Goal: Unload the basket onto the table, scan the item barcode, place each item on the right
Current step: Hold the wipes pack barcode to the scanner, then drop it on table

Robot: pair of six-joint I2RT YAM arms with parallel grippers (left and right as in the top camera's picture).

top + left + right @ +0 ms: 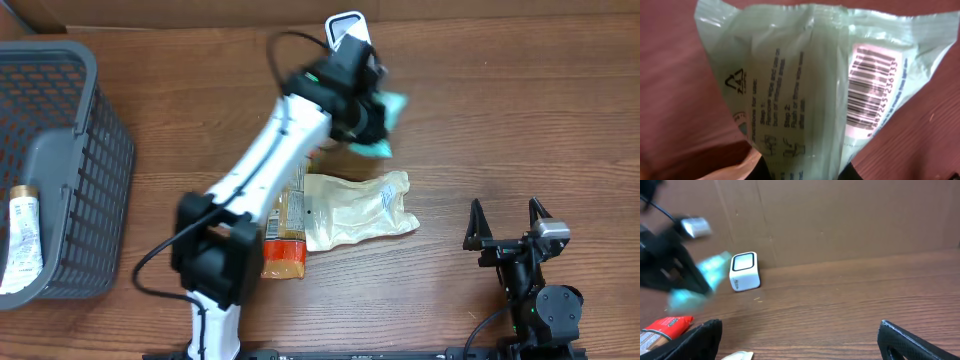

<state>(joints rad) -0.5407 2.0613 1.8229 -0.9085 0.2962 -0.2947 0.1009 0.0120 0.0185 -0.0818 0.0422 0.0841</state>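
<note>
Left gripper (372, 120) clenched on green packet (805, 85) w/ barcode (872, 92), near white scanner (347, 27), right gripper (506, 210) wide open, well apart.

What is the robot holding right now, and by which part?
The left pincer grips a pale green plastic packet by its bunched middle, its barcode label showing. The right pincer is open and holds nothing.

A basket (100, 160) stands at the left edge of the table (520, 110), with a tube (22, 240) in it. The scanner (347, 28) sits at the far edge, the pouch (388, 125) near, before it. A bag (355, 208) lies mid-table, a packet (285, 240) just beside it on its left. The right gripper (510, 222) is well apart, at the right.
</note>
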